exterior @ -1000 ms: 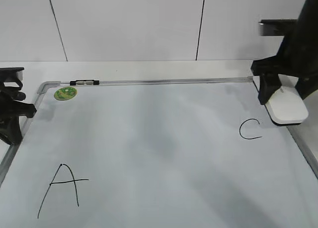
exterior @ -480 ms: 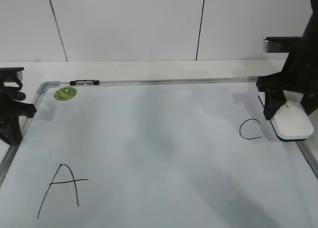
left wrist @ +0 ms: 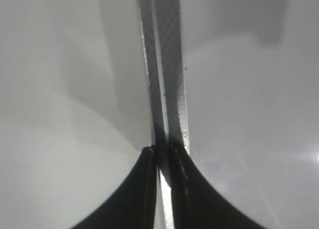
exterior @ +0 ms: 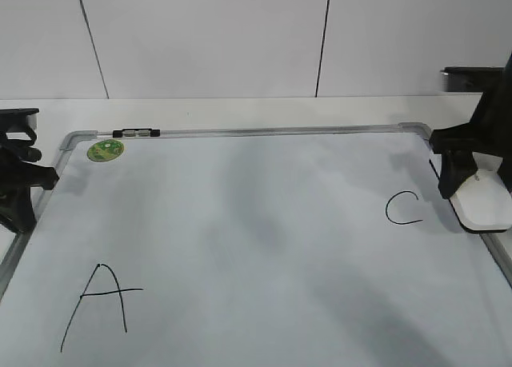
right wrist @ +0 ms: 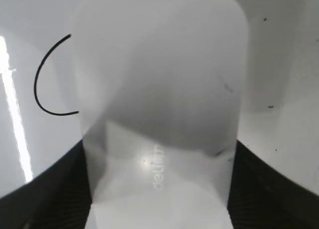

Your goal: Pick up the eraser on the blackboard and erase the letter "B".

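Observation:
The white eraser (exterior: 486, 205) lies low over the right frame of the blackboard (exterior: 256, 223), just right of the black "C" (exterior: 402, 208). My right gripper (exterior: 468, 187) is shut on the eraser, with a black finger on each long side in the right wrist view (right wrist: 158, 189). The eraser's white top with faint lettering (right wrist: 159, 89) fills that view, and part of the "C" (right wrist: 42, 84) shows at its left. No letter "B" shows on the board. My left gripper (exterior: 20, 199) is shut on the board's left frame (left wrist: 164, 89).
A black "A" (exterior: 100, 303) is at the board's near left. A round green sticker (exterior: 105, 149) and a small black-and-clear clip (exterior: 136, 132) sit at the far left corner. A white tabletop and a white panelled wall lie behind.
My right gripper has carried the eraser to the right and slightly nearer, along the board's right frame. The left arm has not moved.

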You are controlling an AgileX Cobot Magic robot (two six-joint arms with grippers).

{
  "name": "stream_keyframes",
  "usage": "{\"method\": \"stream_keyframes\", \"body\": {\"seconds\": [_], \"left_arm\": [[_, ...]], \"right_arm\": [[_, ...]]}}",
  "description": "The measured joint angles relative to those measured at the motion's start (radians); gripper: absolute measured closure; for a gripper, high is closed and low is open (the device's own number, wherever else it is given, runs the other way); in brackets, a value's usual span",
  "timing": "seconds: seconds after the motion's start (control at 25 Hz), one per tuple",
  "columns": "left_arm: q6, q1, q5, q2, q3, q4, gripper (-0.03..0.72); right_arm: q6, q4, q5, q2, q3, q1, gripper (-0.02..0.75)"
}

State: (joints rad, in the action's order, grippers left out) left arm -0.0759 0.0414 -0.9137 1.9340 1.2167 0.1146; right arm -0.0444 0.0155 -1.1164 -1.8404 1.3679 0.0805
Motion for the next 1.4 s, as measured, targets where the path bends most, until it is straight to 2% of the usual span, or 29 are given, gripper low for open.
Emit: {"method": "stream_keyframes", "body": {"seconds": [0.28,0.88,1.4], "left_arm": [[0.000,0.000,0.000,0.000,0.000,0.000,0.651],[0.000,0.000,0.000,0.000,0.000,0.000,0.651],[0.000,0.000,0.000,0.000,0.000,0.000,0.651]], "right_arm": [[0.093,0.077,0.002,0.000,0.000,-0.008,0.176],[0.102,0.072,0.003,-0.070,0.000,-0.008,0.176],[0.068,0.021,0.010,-0.091,0.000,-0.008,0.176]]}}
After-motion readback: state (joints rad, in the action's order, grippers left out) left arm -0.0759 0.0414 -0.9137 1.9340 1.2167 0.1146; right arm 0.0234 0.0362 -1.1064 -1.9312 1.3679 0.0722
